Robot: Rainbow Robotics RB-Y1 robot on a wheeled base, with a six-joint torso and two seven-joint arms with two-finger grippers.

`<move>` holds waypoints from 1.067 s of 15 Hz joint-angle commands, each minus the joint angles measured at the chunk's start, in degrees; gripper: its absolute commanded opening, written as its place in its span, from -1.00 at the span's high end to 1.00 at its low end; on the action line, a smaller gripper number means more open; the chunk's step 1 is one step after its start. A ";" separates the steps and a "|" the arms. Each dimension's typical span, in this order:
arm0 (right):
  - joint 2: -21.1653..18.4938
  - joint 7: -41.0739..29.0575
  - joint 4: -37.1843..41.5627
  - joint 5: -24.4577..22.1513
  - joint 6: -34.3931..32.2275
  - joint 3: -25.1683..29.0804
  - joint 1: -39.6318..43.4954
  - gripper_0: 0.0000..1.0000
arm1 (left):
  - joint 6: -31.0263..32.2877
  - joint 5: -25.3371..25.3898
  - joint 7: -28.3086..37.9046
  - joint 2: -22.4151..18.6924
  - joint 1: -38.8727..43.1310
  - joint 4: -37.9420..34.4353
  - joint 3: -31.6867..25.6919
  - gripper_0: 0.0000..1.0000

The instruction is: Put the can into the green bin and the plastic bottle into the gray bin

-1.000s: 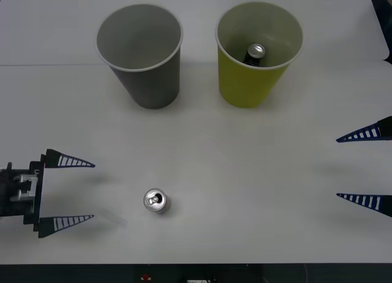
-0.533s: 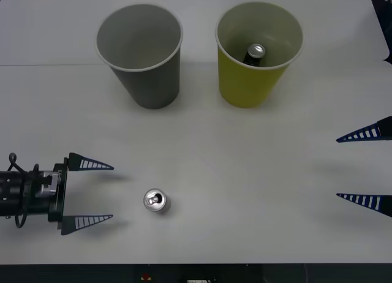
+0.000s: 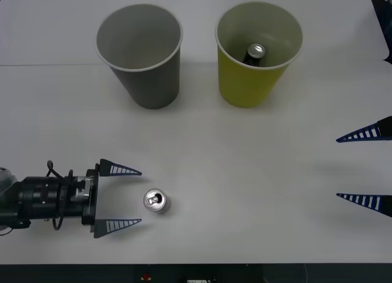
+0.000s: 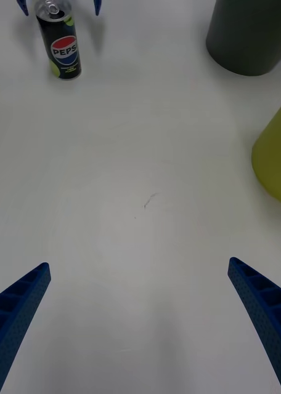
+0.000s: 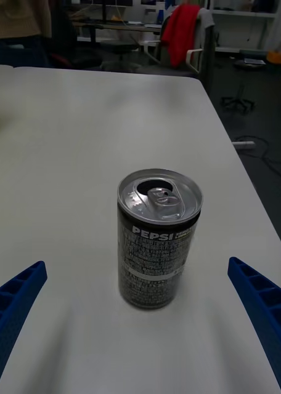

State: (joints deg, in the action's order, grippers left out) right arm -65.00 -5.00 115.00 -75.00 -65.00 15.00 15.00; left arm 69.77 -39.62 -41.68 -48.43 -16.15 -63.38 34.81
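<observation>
A white worktop (image 3: 257, 191) carried two large tapered cup-shaped bins standing upright at its far side: the gray bin (image 3: 142, 56) on the robot's left and the green bin (image 3: 257, 56) on its right, side by side but apart. Inside the green bin lay a dark-bodied can with a silver top (image 3: 255, 52), leaning against the inner wall. Near the front edge of the worktop, well apart from both bins, a small Pepsi can (image 3: 156, 201) stood upright; it had a silver pull-tab top, already opened, and a dark printed body with the Pepsi logo. The left gripper (image 3: 138, 196) lay low over the worktop just beside this can, pointing toward it from the robot's left, its blue ribbed jaws spread wide with the tips close to the can but not touching it. From the left wrist camera the can sat centred between the two open fingers (image 5: 17, 295). The right gripper (image 3: 338, 168) hung at the right edge of the worktop, far from the can, its jaws also spread wide and holding nothing.
</observation>
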 commanded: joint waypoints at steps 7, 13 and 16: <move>0.00 0.00 0.00 0.00 0.00 0.00 0.00 -1.00 | -5.00 0.15 -1.73 5.27 -2.04 0.10 4.48 -1.00; 0.00 0.00 0.00 0.00 0.00 0.00 0.00 -1.00 | -6.49 0.15 -2.17 6.33 -2.40 0.10 5.36 -0.58; 0.00 0.00 0.00 0.00 0.00 0.00 0.00 -1.00 | -6.49 -0.02 -2.53 6.15 -2.31 0.10 5.36 1.00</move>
State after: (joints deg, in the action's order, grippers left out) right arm -65.00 -5.00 115.00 -75.00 -65.00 15.00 15.00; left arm 63.29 -39.60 -44.13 -42.25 -18.48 -63.27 40.16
